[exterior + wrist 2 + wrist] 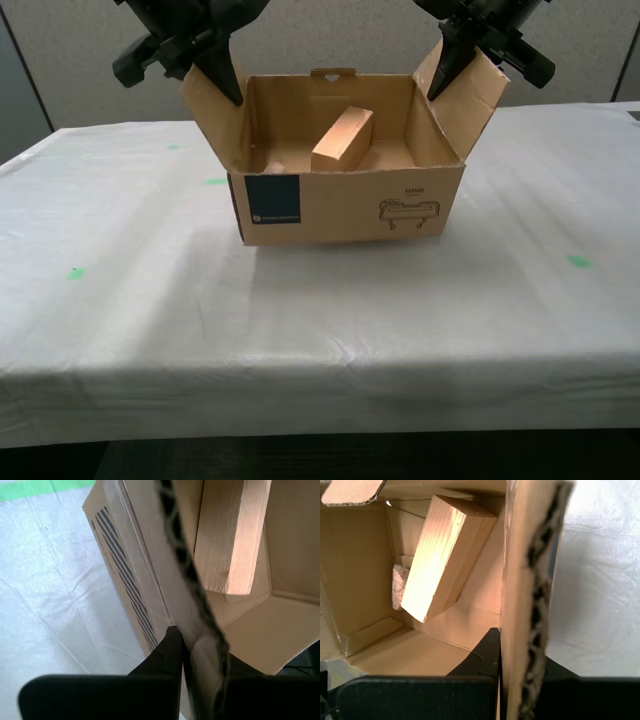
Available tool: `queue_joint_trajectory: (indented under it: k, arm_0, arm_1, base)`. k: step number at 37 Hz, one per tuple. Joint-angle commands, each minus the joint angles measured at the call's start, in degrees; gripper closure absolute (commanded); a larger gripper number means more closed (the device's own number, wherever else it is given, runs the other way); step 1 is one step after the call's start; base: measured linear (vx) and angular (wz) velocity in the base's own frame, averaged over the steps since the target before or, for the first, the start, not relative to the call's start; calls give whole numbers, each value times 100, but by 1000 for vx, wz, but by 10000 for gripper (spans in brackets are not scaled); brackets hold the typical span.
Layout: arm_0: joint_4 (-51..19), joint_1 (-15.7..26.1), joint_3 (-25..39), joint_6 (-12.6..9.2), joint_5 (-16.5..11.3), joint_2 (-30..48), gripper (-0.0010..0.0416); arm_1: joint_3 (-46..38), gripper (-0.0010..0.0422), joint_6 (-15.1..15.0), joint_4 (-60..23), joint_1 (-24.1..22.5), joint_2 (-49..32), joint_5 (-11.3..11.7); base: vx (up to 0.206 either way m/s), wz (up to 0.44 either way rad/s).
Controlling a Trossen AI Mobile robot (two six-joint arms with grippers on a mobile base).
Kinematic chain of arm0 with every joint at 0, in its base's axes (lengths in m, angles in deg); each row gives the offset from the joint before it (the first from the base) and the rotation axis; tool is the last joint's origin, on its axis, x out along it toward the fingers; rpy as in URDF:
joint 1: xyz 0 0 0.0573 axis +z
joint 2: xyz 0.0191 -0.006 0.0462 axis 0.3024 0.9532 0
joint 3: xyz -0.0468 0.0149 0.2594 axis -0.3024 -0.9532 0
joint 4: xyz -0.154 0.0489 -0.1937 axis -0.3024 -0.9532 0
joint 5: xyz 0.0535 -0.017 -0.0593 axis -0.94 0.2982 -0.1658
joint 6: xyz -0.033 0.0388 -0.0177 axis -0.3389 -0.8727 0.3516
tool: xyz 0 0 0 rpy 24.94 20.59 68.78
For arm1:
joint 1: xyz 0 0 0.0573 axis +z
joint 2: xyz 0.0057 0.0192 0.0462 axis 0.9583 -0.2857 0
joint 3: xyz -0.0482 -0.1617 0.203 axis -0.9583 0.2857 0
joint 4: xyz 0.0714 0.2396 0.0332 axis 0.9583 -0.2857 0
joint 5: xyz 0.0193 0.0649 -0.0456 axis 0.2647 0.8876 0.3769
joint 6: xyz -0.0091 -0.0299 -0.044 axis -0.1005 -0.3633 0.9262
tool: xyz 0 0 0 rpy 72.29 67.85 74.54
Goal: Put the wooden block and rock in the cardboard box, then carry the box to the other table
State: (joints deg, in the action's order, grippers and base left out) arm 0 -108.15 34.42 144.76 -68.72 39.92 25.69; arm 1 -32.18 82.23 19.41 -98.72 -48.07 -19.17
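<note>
Cardboard box (345, 205) is held up over the other table (320, 320), above the wrinkled white cloth. It is well in from the cloth's front edge, open top up. Green tape marks (215, 181) lie on the cloth, 1 just beside the box's blue-label corner and others farther off.

Wooden block (445, 555) is inside the box, tilted, with 1 end down on the box floor and the other end up against a box wall. Rock (399, 586) is also inside the box, on the floor, touching or just beside the block's lower end and partly hidden behind it.

My first gripper (522, 650) is closed on 1 side flap of the box, with 1 finger inside the flap and 1 outside. My second gripper (200, 647) is clamped the same way on the opposite side flap.

Both flaps stand upright and splay slightly outward. The box bottom is off the cloth.
</note>
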Motion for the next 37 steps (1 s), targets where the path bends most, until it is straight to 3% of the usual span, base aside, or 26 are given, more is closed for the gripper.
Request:
queue_joint_trajectory:
  k: [1, 10, 25, 31, 37]
  arm_0:
    - [11, 28, 9, -66, -140, -4, 406]
    - [-2, 101, 9, -109, -142, -4, 406]
    - [149, 118, 17, -264, -138, 31, 406]
    - [11, 42, 365, -267, -142, 28, 406]
    - [-251, 39, 907, -214, -118, 31, 406]
  arm_1:
    - [-199, 413, -9, -44, -2, 7, -127]
    - [-713, 413, -15, -317, 2, 7, -127]
    - [-741, 413, -48, -483, 59, -94, -129]
    - [-935, 413, -221, -804, 68, -487, -133]
    - [-960, 413, -267, -603, 87, -568, -127]
  base:
    - [21, 14]
    - [43, 4]
    - [49, 5]
    - [0, 0]
    - [0, 0]
